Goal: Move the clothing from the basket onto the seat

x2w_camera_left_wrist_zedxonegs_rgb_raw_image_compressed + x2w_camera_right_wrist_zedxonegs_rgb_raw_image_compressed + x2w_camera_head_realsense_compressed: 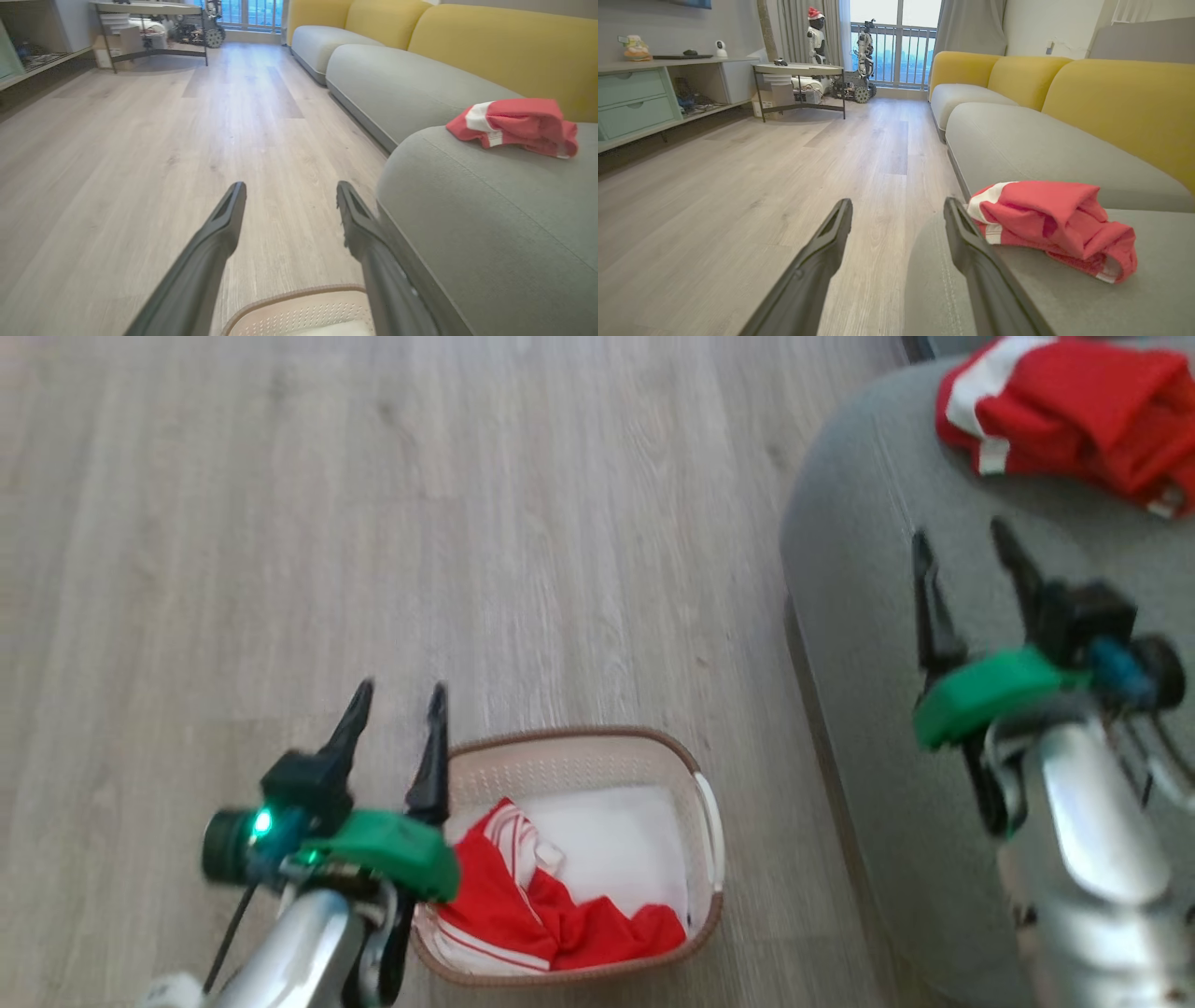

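Note:
The white basket (714,831) with a brown rim stands on the floor at the bottom centre of the head view; its far rim (299,294) shows just right of my left fingers. Red striped clothing (551,919) lies crumpled in its near half on a white liner. More red clothing (1074,411) (514,123) (1055,224) rests on the grey-green seat (868,569) (490,219) (1148,298) at the right. My left gripper (401,695) (289,191) is open above the basket's left rim, empty. My right gripper (962,541) (899,207) is open over the seat, short of the garment there.
Pale wood floor (373,523) stretches left and ahead. The sofa runs on with yellow backrests (1115,98). A round-topped table (798,70), low shelving with green drawers (630,102) and small robots by the balcony window (864,46) stand far off.

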`<state>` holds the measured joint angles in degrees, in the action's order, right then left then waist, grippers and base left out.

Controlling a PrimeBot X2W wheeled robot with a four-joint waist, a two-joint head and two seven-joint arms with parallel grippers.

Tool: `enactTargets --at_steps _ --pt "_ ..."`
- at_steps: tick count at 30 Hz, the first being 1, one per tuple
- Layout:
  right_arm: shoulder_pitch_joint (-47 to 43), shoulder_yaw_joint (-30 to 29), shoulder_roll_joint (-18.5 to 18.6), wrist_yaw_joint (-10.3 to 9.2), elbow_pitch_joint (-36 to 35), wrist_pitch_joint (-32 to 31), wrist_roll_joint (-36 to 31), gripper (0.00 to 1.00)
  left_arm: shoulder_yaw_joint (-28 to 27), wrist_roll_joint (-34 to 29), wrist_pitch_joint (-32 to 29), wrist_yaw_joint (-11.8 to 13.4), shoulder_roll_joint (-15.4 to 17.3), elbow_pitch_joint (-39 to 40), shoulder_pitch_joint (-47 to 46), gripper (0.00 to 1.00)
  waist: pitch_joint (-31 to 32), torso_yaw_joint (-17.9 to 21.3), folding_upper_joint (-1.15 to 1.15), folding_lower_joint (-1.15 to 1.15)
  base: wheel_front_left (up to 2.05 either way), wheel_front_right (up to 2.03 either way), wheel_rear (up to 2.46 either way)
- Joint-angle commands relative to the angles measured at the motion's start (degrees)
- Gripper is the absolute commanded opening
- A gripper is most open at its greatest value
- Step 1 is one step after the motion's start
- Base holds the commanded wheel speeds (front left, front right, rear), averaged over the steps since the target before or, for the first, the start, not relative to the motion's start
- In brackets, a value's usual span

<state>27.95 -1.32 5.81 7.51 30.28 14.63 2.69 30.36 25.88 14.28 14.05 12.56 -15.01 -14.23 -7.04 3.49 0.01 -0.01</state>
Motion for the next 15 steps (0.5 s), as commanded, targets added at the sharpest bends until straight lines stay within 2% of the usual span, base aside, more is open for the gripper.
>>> enactTargets --at_steps 1,8,15 --pt "-0.2 0.7 -0.8 -0.02 -3.0 0.4 -0.1 1.0 -3.1 -0.5 0.7 0.4 1.2 2.1 -0.5 1.0 2.0 -1.6 -0.01 0.01 0.0 0.0 0.0" --pt "-11.0 -0.2 -2.8 -0.02 -11.3 0.4 -1.7 1.0 -8.6 -2.3 0.7 0.7 0.7 4.7 8.3 1.0 6.3 -3.2 -0.01 0.01 0.0 0.0 0.0" --pt "-19.1 3.5 -2.9 -0.02 -16.8 0.4 2.1 1.0 -12.6 -4.3 0.7 0.0 0.0 7.8 14.9 1.0 8.3 -4.0 -0.01 0.01 0.0 0.0 0.0"
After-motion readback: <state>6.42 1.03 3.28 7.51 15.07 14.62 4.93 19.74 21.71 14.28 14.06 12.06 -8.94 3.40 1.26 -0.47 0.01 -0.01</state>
